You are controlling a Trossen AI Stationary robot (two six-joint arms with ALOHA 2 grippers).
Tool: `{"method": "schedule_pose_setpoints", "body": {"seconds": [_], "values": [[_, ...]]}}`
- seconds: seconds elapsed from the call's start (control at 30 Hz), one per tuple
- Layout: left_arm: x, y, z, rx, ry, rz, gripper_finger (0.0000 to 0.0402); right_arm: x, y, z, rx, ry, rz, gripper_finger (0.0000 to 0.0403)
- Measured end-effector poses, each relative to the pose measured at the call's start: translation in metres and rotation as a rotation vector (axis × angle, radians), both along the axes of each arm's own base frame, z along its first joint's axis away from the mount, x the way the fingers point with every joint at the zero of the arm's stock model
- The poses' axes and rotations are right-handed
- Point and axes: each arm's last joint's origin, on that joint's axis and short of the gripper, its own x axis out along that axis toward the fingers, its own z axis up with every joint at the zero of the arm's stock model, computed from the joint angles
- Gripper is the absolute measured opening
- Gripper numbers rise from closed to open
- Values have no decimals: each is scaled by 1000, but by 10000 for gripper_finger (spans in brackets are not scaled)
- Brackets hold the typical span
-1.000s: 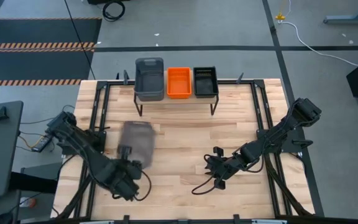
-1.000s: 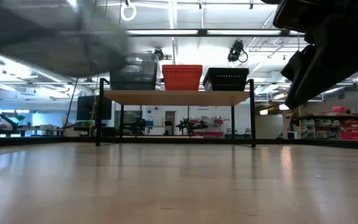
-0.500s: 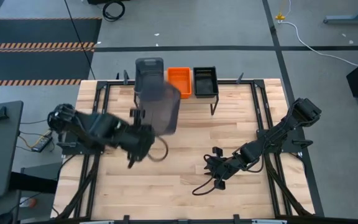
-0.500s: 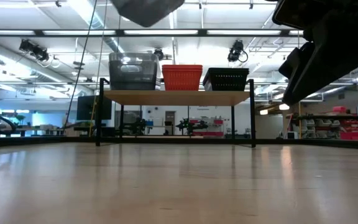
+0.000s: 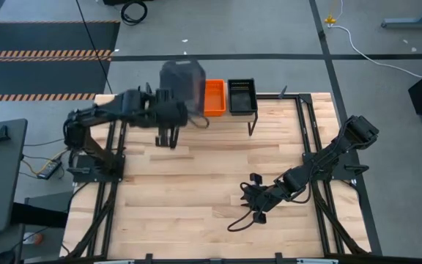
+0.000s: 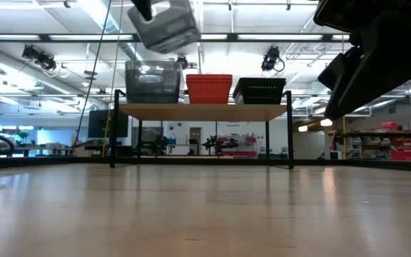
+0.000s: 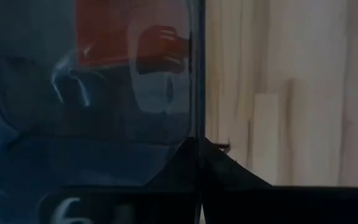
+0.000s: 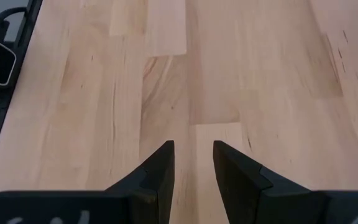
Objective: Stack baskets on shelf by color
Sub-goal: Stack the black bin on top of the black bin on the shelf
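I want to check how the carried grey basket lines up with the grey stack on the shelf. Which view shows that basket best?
The low view: the carried grey basket hangs tilted above the grey stack, apart from it. The high view shows it blurred over that stack, held by the left gripper. The left wrist view shows only its wall close up; the right wrist view misses it.

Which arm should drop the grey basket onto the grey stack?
Left. Its pincer holds the grey basket above the grey stack on the shelf; the right pincer sits empty over bare table.

A robotics lab: strip-lit open hall point(image 6: 212, 36), hazard-striped floor mat point(image 5: 42, 55), wooden worktable point(image 5: 211, 191) on a black frame.
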Motion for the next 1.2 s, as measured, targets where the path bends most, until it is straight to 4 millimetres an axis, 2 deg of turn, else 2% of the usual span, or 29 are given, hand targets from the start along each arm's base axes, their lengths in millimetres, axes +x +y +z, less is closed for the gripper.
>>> {"method": "schedule_pose_setpoints", "body": {"seconds": [0.23, 0.43, 0.57, 0.8, 1.2], "values": [[-16, 64, 0, -24, 61, 90, 2, 2, -4, 0, -38, -1, 23, 117], [-27, 93, -2, -148, 37, 116, 2, 5, -13, -2, -51, 20, -4, 117], [-28, 97, -6, -175, 48, 107, 2, 6, -16, -2, -51, 24, -20, 117], [-24, 94, -16, -222, 72, 93, 8, 6, -15, -2, -12, 28, -59, 117], [-20, 85, -17, -117, 109, 118, 90, 4, -13, -2, -14, 30, -42, 117]]}}
